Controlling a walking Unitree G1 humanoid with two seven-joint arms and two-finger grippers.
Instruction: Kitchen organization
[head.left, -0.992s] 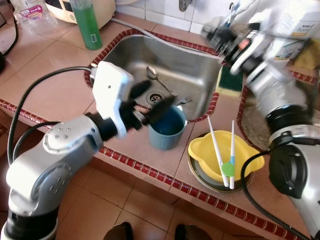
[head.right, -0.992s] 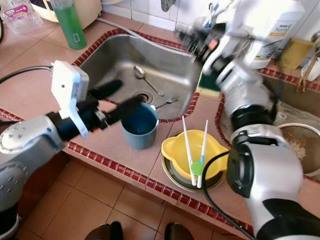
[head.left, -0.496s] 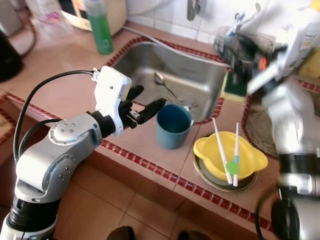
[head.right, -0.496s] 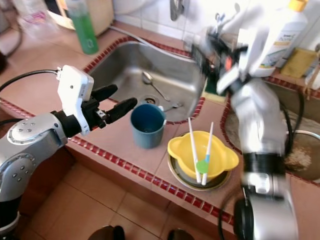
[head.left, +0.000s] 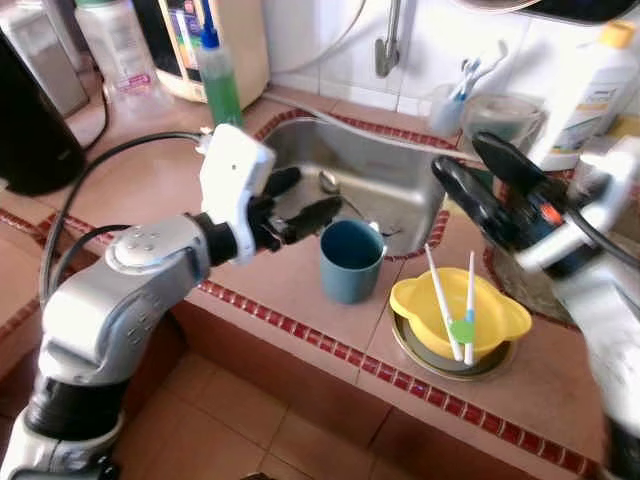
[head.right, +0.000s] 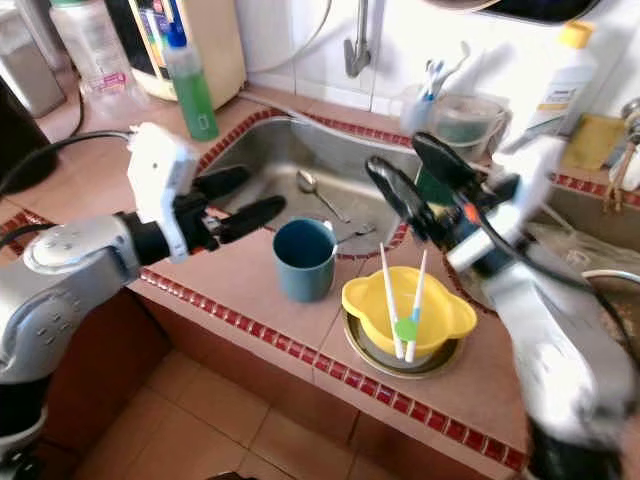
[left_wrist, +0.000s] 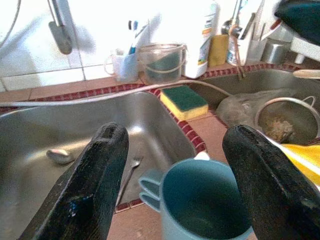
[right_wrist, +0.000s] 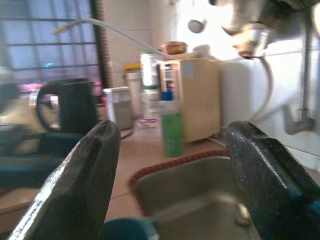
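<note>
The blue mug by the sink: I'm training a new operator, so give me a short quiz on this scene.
1. True or false: the left gripper is shut on the blue mug.
2. What lies across the yellow bowl? A) a spoon B) two white chopsticks C) a sponge
3. Fill in: the spoon lies in the ____.

Key: 1. False; its fingers are open, beside the mug. 2. B. 3. sink.

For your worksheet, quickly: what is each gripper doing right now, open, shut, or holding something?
Left gripper: open, holding nothing, beside the blue cup.
Right gripper: open, holding nothing, above the sink.
</note>
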